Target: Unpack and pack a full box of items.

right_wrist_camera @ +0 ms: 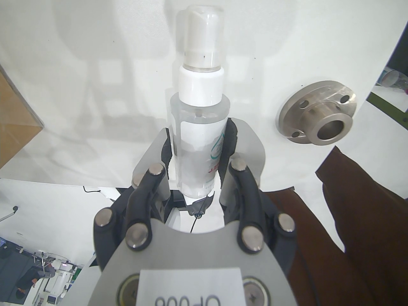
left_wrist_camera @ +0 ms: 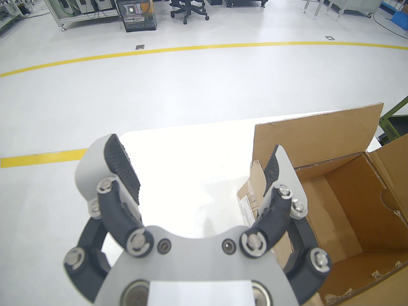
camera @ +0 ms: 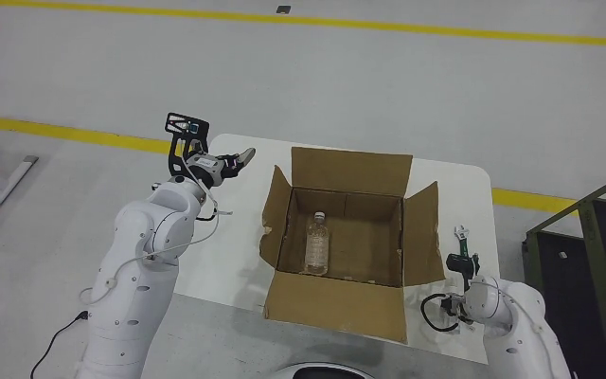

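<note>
Clear spray bottle (right_wrist_camera: pixel 200 97) between my right end effector's open fingers, just right of box (camera: pixel 350 171), by its right flap. Inside box, left half: water bottle (camera: pixel 317 244) lying flat, long axis near-to-far, cap toward far wall. My left end effector (left_wrist_camera: pixel 194 148) gaping, empty, off box's far-left corner; nearer arm for it, I judge.

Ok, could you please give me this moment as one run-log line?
left gripper open, beside cardboard box | right gripper part open around spray bottle | clear bottle lying inside box
</note>
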Tool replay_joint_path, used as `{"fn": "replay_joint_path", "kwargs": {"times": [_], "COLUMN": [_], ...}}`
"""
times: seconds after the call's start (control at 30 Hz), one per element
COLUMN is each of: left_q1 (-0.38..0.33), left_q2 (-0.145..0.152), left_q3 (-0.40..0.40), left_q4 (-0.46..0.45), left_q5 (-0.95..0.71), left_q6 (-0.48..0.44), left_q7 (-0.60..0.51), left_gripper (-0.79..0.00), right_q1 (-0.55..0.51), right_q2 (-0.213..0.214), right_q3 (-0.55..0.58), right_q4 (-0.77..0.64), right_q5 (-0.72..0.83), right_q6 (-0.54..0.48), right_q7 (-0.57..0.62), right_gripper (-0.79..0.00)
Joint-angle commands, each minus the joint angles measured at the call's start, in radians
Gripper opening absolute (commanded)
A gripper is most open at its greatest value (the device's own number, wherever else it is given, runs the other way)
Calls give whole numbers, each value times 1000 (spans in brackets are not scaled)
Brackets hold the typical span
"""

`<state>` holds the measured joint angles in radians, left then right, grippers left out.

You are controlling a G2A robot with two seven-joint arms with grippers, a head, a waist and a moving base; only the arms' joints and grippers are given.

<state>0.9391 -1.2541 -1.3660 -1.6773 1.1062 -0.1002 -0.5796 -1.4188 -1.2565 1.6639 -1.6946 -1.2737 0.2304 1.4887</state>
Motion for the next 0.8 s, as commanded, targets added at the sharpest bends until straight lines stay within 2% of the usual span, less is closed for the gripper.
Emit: {"fn": "replay_joint_path", "kwargs": {"times": [0.0, 0.03, 0.23, 0.43, 0.53, 0.57, 0.63, 0.67, 0.7, 0.77], "left_q1": [0, 0, 0, 0, 0, 0, 0, 0, 0, 0], "left_q2": [0, 0, 0, 0, 0, 0, 0, 0, 0, 0], "left_q3": [0, 0, 0, 0, 0, 0, 0, 0, 0, 0], "left_q4": [0, 0, 0, 0, 0, 0, 0, 0, 0, 0], "left_q5": [0, 0, 0, 0, 0, 0, 0, 0, 0, 0], "left_q6": [0, 0, 0, 0, 0, 0, 0, 0, 0, 0], "left_q7": [0, 0, 0, 0, 0, 0, 0, 0, 0, 0], "left_gripper": [0, 0, 0, 0, 0, 0, 0, 0, 0, 0], "right_q1": [0, 0, 2, 4, 6, 7, 7, 8, 8, 10], "right_q2": [1, 1, 3, 5, 6, 6, 6, 6, 7, 8], "right_q3": [-1, -2, -8, -12, -12, -13, -13, -13, -13, -8], "right_q4": [2, 3, 11, 22, 31, 33, 35, 36, 37, 36], "right_q5": [2, 2, 0, -7, -3, -2, -1, 2, 3, 12], "right_q6": [2, 2, 4, 3, 3, 4, 5, 6, 5, 6], "right_q7": [0, 0, -4, -7, -10, -12, -13, -16, -17, -23], "right_gripper": [-391, -363, -385, -351, -428, -480, -622, -751, -785, -785]}}
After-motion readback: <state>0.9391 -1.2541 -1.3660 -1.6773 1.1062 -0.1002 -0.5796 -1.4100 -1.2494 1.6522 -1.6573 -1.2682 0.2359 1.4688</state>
